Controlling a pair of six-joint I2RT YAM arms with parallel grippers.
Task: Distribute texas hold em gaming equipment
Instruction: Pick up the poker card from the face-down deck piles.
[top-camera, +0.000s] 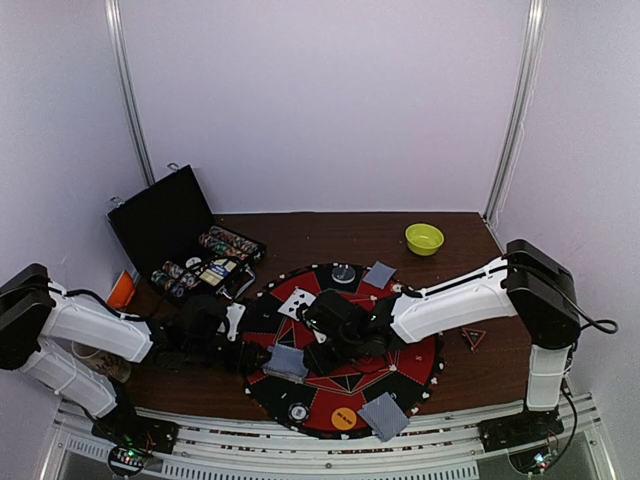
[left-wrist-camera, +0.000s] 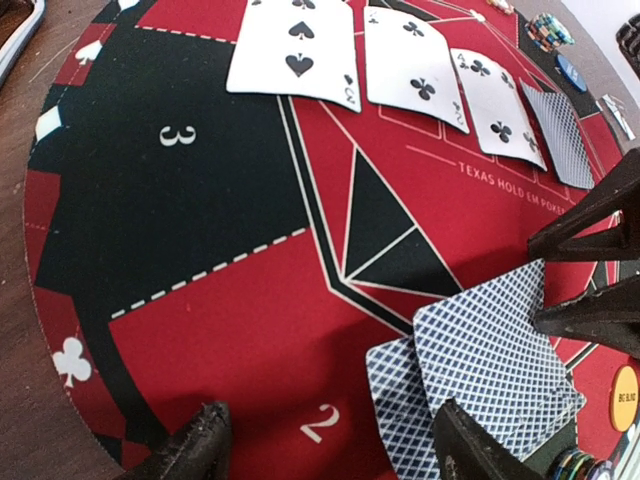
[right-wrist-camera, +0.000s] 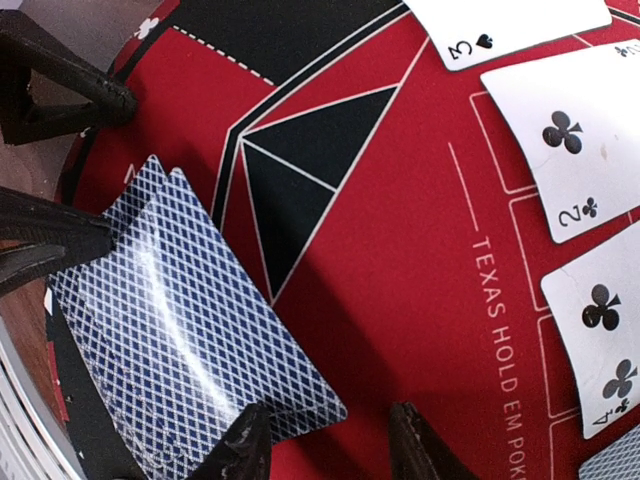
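Two face-down cards (right-wrist-camera: 190, 320) overlap at seat 2 on the hold'em mat (left-wrist-camera: 200, 300). Left gripper (left-wrist-camera: 330, 415) gapes wide, empty, one finger at the cards' corner. Right gripper (right-wrist-camera: 330, 415) half-closed over top card's edge, grip unclear. Risk: fingers clash, or both cards drag together.

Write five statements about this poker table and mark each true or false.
1. The lime-green bowl sits on the mat. False: it stands on the bare table, beyond the mat.
2. Three face-up cards lie in a row: 3 of spades, 2 of clubs, 4 of clubs. True.
3. The overlapping pair of cards lies face up. False: their backs are up.
4. The black case stands open. True.
5. The orange disc lies on the mat. True.
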